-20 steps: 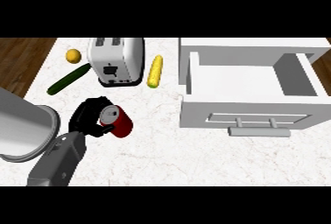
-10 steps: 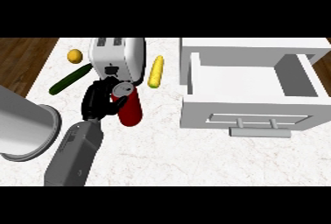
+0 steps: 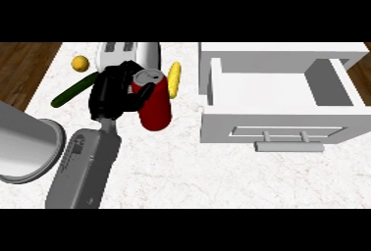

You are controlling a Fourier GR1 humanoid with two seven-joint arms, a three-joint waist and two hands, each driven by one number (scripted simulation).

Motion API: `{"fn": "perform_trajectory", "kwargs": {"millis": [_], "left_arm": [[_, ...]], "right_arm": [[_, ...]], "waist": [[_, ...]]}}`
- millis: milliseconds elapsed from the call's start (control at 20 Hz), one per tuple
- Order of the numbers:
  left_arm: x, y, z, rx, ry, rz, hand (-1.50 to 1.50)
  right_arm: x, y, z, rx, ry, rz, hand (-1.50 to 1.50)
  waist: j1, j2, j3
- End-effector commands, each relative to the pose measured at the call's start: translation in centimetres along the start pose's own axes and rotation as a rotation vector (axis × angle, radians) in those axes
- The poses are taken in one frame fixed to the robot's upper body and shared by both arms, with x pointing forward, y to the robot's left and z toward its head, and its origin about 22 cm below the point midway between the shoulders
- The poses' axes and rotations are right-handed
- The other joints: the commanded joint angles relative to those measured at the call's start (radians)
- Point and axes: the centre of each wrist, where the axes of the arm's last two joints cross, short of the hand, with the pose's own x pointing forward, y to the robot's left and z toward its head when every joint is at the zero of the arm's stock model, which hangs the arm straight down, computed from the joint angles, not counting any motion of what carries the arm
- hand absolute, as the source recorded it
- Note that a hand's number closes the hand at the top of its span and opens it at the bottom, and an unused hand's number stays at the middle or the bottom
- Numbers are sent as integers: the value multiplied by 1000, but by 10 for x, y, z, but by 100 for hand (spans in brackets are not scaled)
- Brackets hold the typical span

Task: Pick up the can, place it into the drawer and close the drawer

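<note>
Left edge: you've got a large grey cylinder (image 3: 22, 142). Next to it, a small round yellow fruit (image 3: 80, 62) and a long green cucumber (image 3: 74, 89) lie on the white marble desk (image 3: 217, 181), left of the white two-slot toaster (image 3: 134, 50). Your black left hand (image 3: 109, 95), on its grey forearm (image 3: 83, 169), is clenched round the red can with a silver top (image 3: 156, 112), thumb across its upper part. The can is tilted, top toward the toaster, left of the drawer and outside it. You can't tell if it clears the desk. A yellow corn cob (image 3: 174, 78) lies just right of the can's top. Far right: the white drawer (image 3: 225, 122) stands pulled open, grey bar handle (image 3: 288, 145) on its front.
</note>
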Motion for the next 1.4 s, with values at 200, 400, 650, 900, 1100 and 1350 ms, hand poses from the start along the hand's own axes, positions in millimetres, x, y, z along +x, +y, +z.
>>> {"fn": "perform_trajectory", "kwargs": {"millis": [200,400,650,900,1100,1350], "left_arm": [[48,-59,0,7,-24,-28,150],[67,-78,-22,-32,-22,-38,150],[85,-94,-38,-29,-48,-60,150],[86,-147,-52,-26,-25,-67,150],[78,-166,-40,-30,-45,-105,150],[90,-176,-74,-25,-28,-88,150]], "right_arm": [[7,11,-1,-13,-1,1,-150],[-5,4,-10,8,-10,-13,-150],[-7,4,-10,14,-18,-16,-150],[4,9,-14,48,2,-21,-150],[-7,24,-20,29,-12,-23,-150],[6,4,-23,32,-17,-23,-150]], "waist": [[-13,6,-1],[-15,8,-1],[-17,8,-1],[-32,10,-1],[-27,8,-1],[-41,12,-1]]}}
